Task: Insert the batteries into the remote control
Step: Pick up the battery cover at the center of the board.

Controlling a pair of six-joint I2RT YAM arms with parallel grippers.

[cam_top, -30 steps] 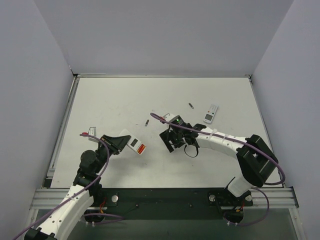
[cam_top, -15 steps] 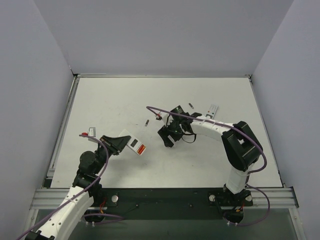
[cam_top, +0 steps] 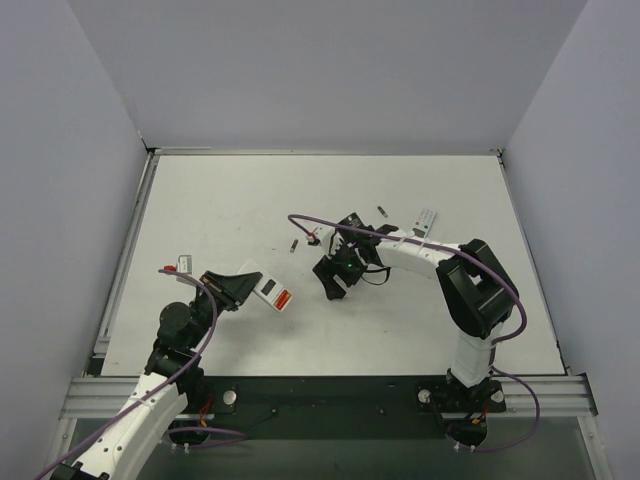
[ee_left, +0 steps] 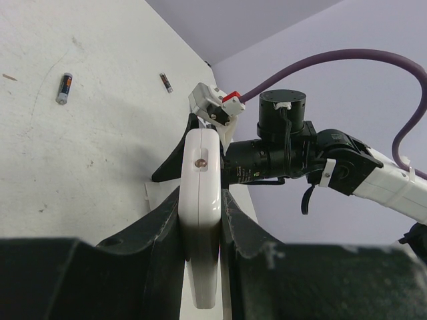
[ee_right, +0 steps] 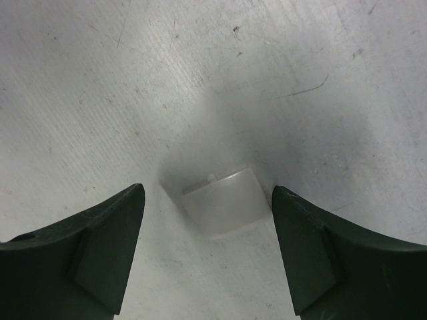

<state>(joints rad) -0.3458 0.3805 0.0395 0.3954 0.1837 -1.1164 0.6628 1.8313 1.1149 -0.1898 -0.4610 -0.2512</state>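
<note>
My left gripper (cam_top: 238,286) (ee_left: 200,207) is shut on the remote control (cam_top: 260,283) (ee_left: 200,170), gripping its two flat faces and holding it well above the table's left part. A small red patch (cam_top: 283,297) at the remote's outer end looks like the batteries, but it is too small to tell how they sit. My right gripper (cam_top: 335,279) (ee_right: 207,192) is open at the table's middle, pointing down. Its fingers stand on either side of a small pale plastic cover (ee_right: 220,203) lying flat, with a clear gap on one side only.
Two tiny dark cylinders lie loose on the table, one (cam_top: 293,245) (ee_left: 63,88) left of the right gripper and one (cam_top: 382,211) (ee_left: 165,82) farther back. A white-faced remote (cam_top: 424,224) lies at the back right. Walls enclose the table on three sides.
The right arm has folded in, its elbow swinging toward the back, and its gripper has shifted a little left, still open. The left arm has kept still with the remote.
</note>
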